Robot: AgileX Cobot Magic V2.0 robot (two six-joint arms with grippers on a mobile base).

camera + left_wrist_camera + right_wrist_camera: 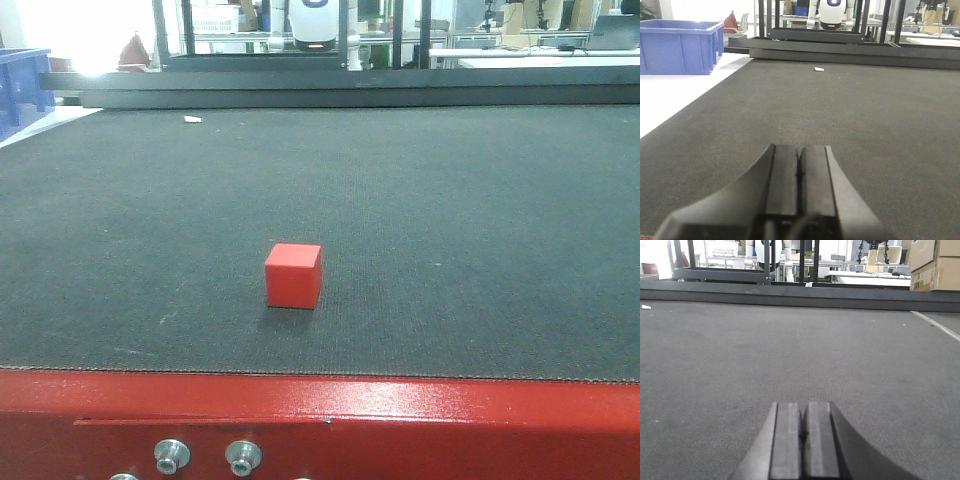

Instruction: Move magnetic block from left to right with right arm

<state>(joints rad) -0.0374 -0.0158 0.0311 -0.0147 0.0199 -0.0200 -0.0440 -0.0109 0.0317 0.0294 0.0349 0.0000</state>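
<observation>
**Q:** Where does the magnetic block (293, 275) lie?

**A:** Front view: the red cube sits flat on the dark mat (450, 190). It is close to the glossy red table edge (400, 400) and a little left of the mat's middle. Nothing touches it, and neither wrist view shows it.

**Q:** And the two grippers?

**A:** Left wrist view: the left gripper (799, 167) has its pads pressed together on nothing, low over the mat. A blue bin (680, 47) stands off the mat to the far left. Right wrist view: the right gripper (804, 415) is likewise clenched and grasps nothing, low over the mat.

**Q:** Which step is in hand?

**A:** By judgement, the very start. The block is not yet approached, and no arm appears in the front view.

**Q:** What does the next move call for?

**A:** The right arm would need to swing toward the block until the cube enters its wrist view. It should then part its jaws wider than the cube, descend squarely over two opposite faces, and close. The flat faces should grip well, but an off-centre approach could nudge the cube along the mat.
</observation>
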